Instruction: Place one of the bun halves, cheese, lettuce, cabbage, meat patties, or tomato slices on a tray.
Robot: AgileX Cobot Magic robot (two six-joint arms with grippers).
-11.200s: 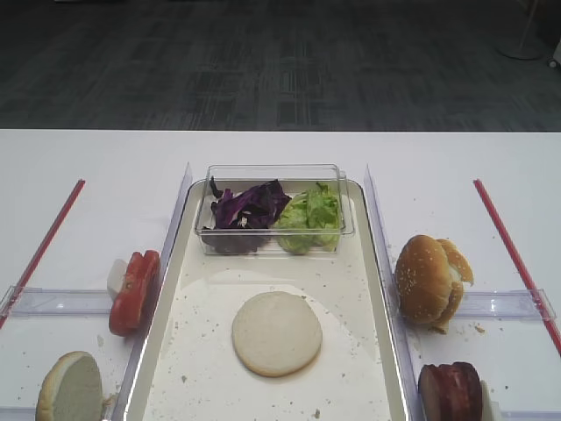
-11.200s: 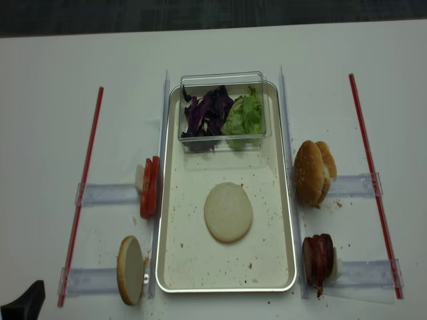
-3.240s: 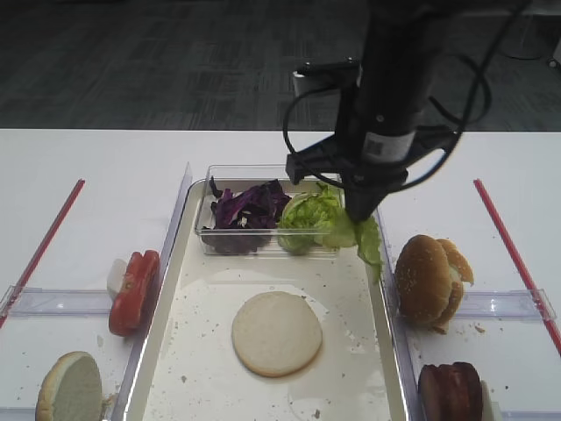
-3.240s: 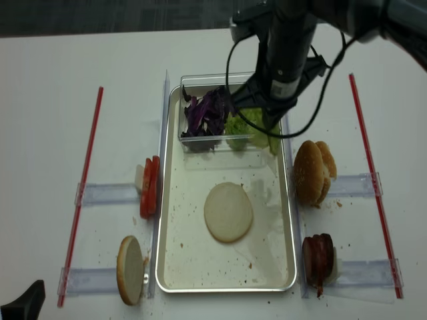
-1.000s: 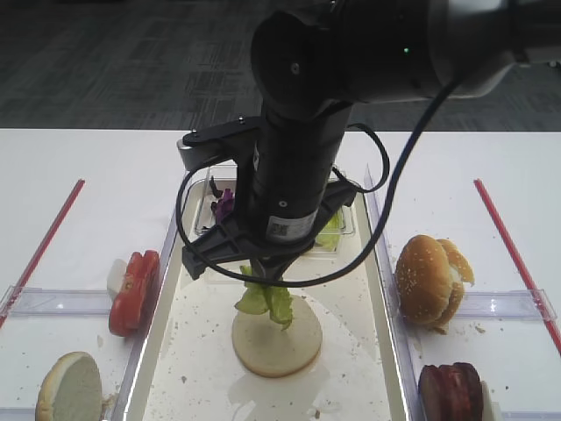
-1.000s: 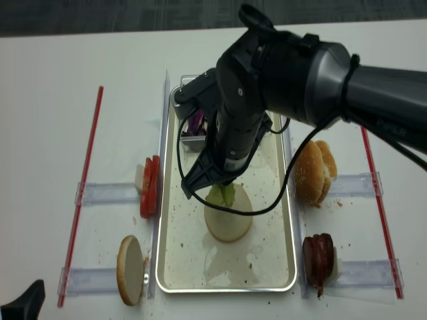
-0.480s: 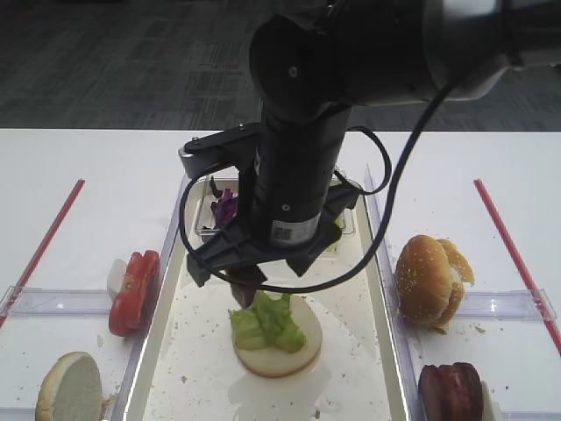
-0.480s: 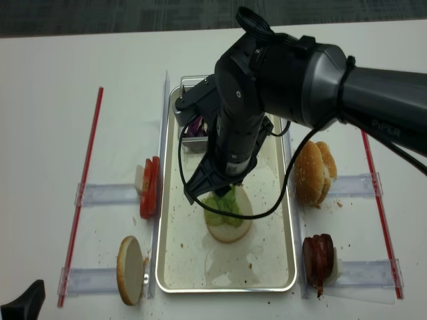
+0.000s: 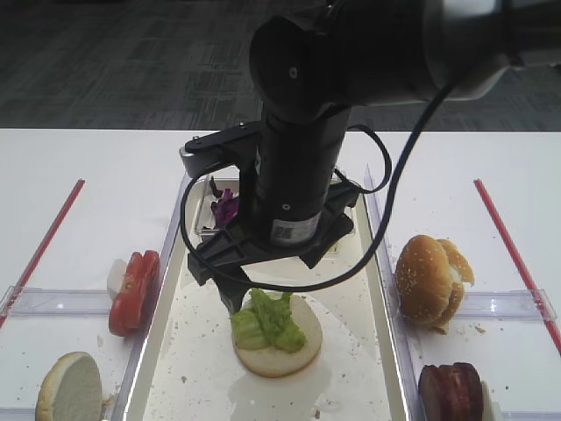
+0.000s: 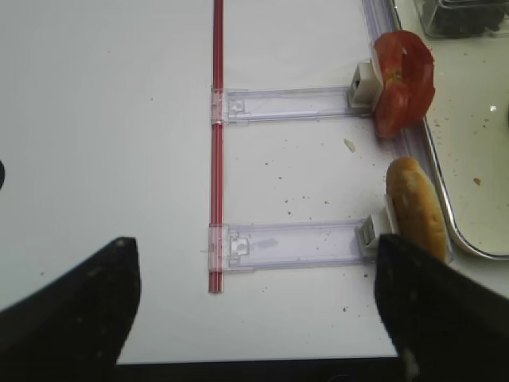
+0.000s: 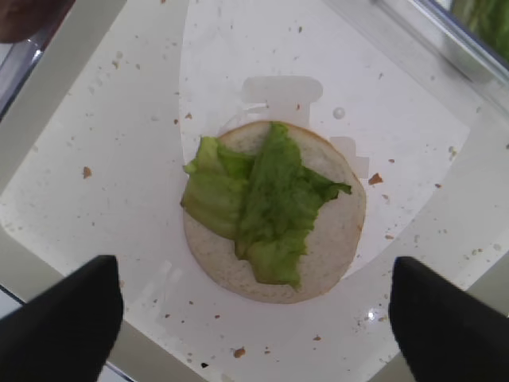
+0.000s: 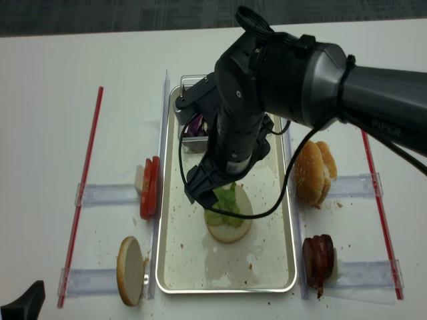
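**Lettuce lay on the bun half in the tray**

A crinkly green lettuce leaf (image 11: pixel 258 203) rested flat on the cut face of a bun half (image 11: pixel 334 239), which sat on the cream tray (image 11: pixel 103 143) among scattered crumbs. The right end effector (image 11: pixel 254 318) hung directly above it with its two fingers (image 11: pixel 67 318) spread wide to either side of the bun, gripping nothing and clear of the leaf. Seen from the high view, the dark right arm (image 9: pixel 298 175) covered most of the clear tub (image 9: pixel 203 219) at the tray's far end.

The left end effector (image 10: pixel 254 318) hovered over the white counter (image 10: pixel 103 119), fingers well apart and empty. Tomato slices (image 10: pixel 404 91) and another bun half (image 10: pixel 415 219) stood on edge just outside the tray's left rim. Right of the tray stood sesame bun halves (image 9: pixel 429 279) and meat patties (image 9: pixel 454 390).
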